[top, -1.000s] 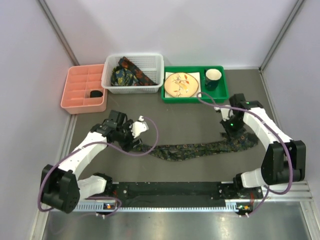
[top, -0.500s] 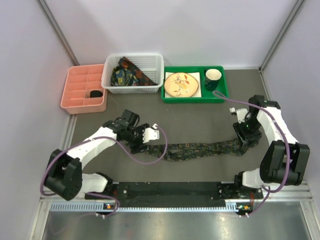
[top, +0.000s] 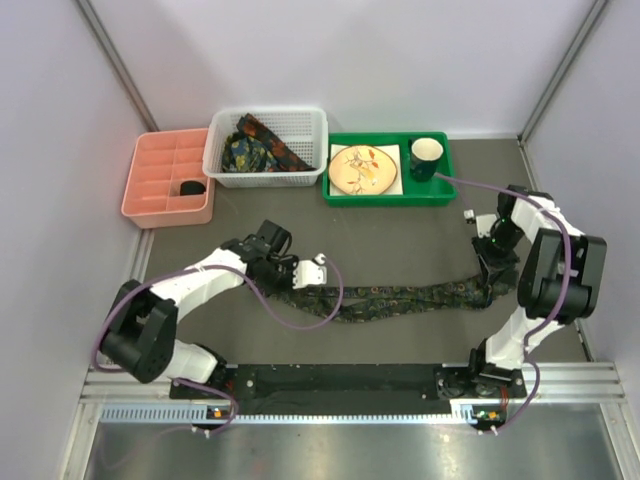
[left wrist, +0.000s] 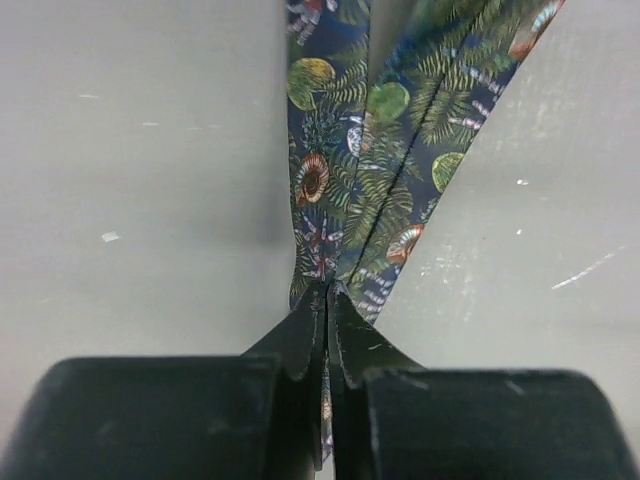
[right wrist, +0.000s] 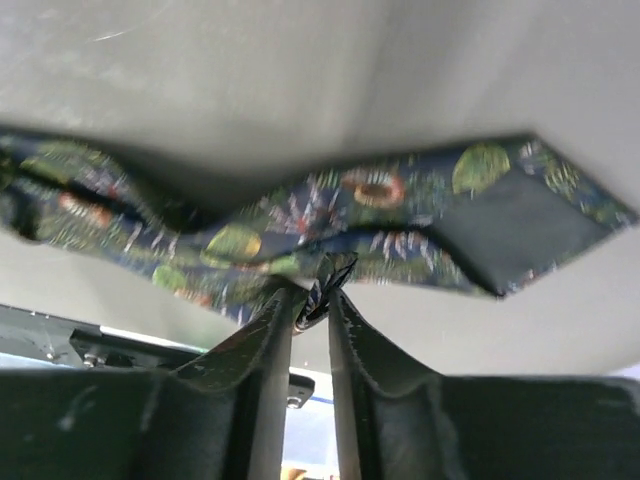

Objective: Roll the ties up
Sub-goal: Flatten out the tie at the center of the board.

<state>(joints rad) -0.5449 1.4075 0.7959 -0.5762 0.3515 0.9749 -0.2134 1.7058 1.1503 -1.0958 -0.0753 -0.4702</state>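
With fingers point(left wrist: 295, 345) of the left gripper point(left wrist: 327, 305) pressed together on the tie point(left wrist: 350, 180), right at the meeting of two bands of its cloth, and fingers point(right wrist: 265, 335) of the right gripper point(right wrist: 312, 292) nipping a small fold of its edge near the wide pointed end, treat this as the straightening step ahead of any roll.

From above: tie strung across the table point(top: 400, 235) between the two grippers, a little wavy in the middle, well apart from the basket point(top: 265, 178) with the other ties point(top: 262, 148).

Draw the ends apart gently and level, low over the table, just enough to take out the waves. Go easy on the right side: with only an edge fold in that pinch, expect slip under a hard tug. Probably slick cloth, so no jerks.

Lay it down flat and untwisted, print on one side along the whole length. Mind the purple cable point(top: 340, 292) looping close by the left end, liable to drag the cloth. Only then start the roll from one end, with turns tight and edges square.
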